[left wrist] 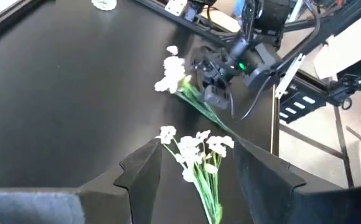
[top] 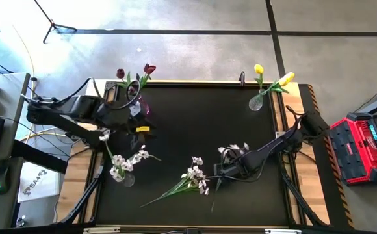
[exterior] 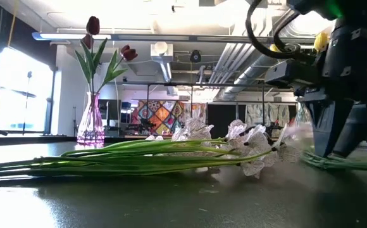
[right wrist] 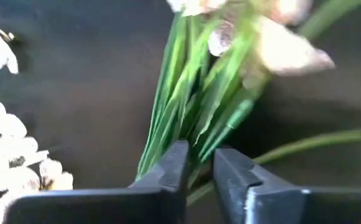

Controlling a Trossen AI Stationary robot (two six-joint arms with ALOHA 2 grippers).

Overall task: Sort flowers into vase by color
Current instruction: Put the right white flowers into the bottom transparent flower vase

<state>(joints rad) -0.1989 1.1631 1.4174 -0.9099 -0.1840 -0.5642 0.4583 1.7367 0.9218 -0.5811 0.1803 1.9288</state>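
The right gripper is clenched on the green stems of a white spray near the middle of the mat; the step looks like a pick-up, calling next for a lift. That spray lies flat, blossoms toward the far edge. The left gripper hovers released above the mat.

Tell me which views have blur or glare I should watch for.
Right wrist view: the white blossoms nearest the lens are out of focus. Low view: bright windows backlight the purple vase, and the right gripper is a dark silhouette. High view: sharp, evenly lit.
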